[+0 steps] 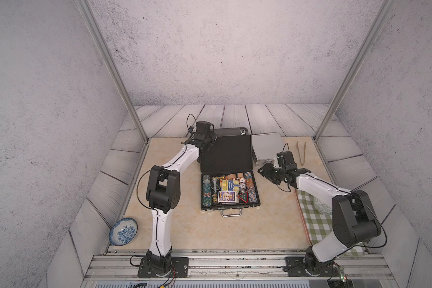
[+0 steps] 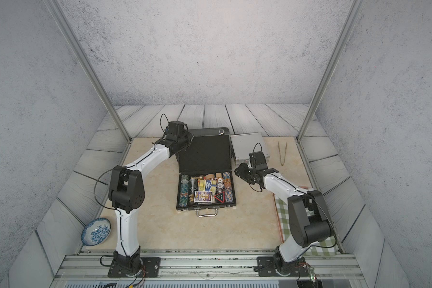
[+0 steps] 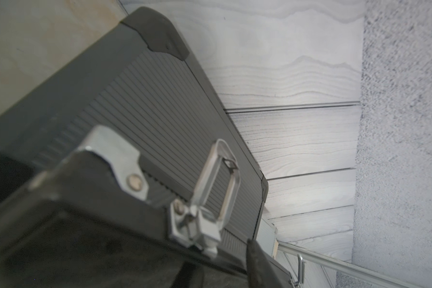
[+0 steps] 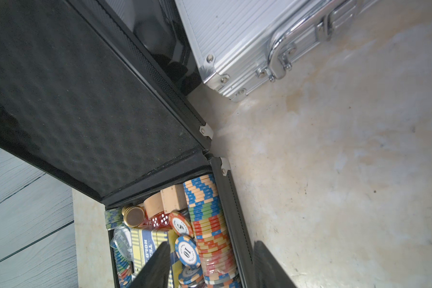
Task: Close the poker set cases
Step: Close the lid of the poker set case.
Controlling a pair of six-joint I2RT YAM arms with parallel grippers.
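The flat black case (image 1: pixel 231 207) lies open at the table's centre, full of chips and cards, with its foam-lined lid (image 1: pixel 226 154) standing upright. Behind it the large dark-grey ribbed case (image 1: pixel 231 131) (image 3: pixel 147 112) lies closed. The small silver case (image 1: pixel 267 145) (image 4: pixel 235 32) sits closed at the back right. My left gripper (image 1: pixel 211 142) is at the lid's top left corner. The left wrist view shows both fingers, next to the lid's latch (image 3: pixel 202 224). My right gripper (image 1: pixel 263 170) (image 4: pixel 210 264) hangs open over the black case's right wall and holds nothing.
Wooden tongs (image 1: pixel 301 153) lie at the back right. A blue-and-white bowl (image 1: pixel 123 231) rests at the front left edge. A green checked cloth (image 1: pixel 314 222) with a patterned bowl (image 1: pixel 321 205) on it covers the right front, under my right arm.
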